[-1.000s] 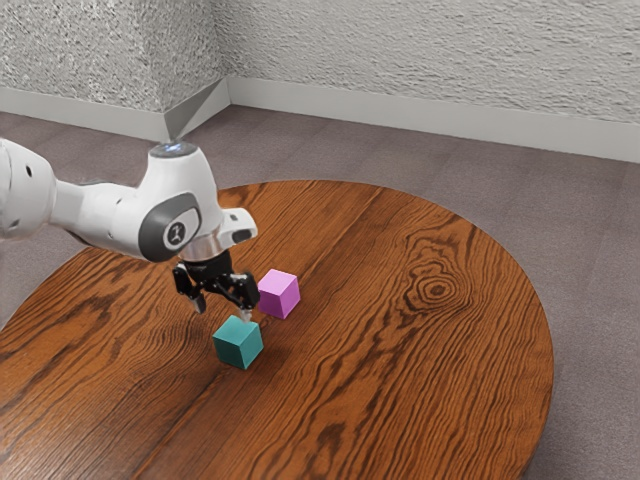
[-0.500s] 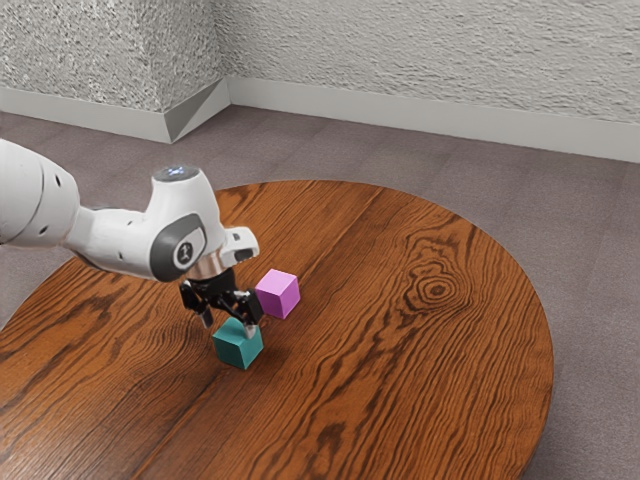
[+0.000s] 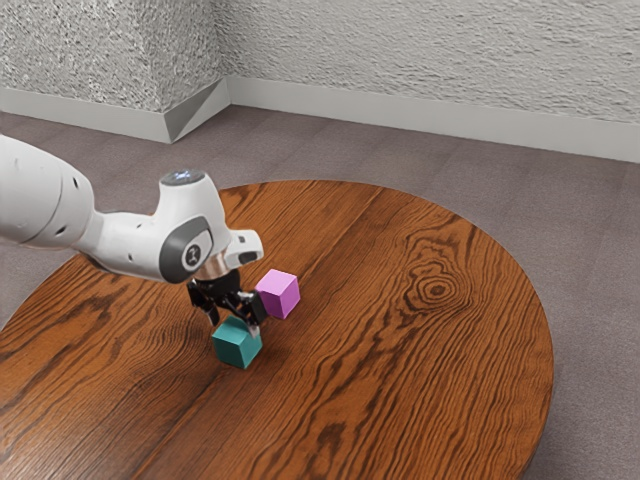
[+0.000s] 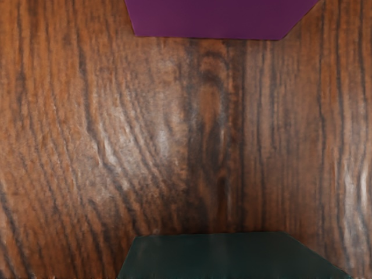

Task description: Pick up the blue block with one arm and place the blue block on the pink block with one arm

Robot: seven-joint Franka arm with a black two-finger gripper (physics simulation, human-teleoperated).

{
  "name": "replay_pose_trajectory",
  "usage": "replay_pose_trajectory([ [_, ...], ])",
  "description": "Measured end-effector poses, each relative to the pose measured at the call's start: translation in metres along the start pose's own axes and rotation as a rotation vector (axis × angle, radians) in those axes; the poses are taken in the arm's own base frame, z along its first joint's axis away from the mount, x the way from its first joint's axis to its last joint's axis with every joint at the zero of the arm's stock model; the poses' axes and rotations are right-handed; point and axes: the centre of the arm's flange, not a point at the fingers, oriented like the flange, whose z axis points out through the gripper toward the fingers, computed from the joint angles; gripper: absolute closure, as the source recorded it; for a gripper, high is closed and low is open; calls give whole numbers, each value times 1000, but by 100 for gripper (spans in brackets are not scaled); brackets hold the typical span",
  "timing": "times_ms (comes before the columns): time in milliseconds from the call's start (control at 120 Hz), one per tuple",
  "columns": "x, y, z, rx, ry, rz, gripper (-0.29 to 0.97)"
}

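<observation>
Found the blue block (image 3: pixel 237 344) flat on the surface (image 3: pixel 430 300), in the half toward the exterior view's left, well in from the rim, unmoved from a second before. Saw the jaws lower than a second before, brought down from above to straddle its top. Found them spread and released, one finger on either side, gripping nothing. Read the block as a cube, with no long axis to name, one upright edge turned toward the surface's near rim. Found the pink block (image 3: pixel 278 293) just beside it toward the far rim, likewise unmoved, parted from it in the wrist view by a strip of bare wood.
</observation>
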Motion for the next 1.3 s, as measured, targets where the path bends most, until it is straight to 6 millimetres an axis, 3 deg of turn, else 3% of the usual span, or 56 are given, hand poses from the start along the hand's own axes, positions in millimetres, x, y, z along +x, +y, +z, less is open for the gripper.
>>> replay_pose_trajectory([
  [567, -9, -1, 23, -21, -42, 4, 1],
  [733, -8, 0, 20, -22, -37, 1, 24],
  [917, -7, 1, 17, -18, -30, -4, 31],
  [1083, -4, 4, -7, -12, 1, 5, 32],
  [1208, 31, 12, -54, 16, 84, 49, 33],
  [1300, 48, 14, -70, 31, 108, 64, 33],
])
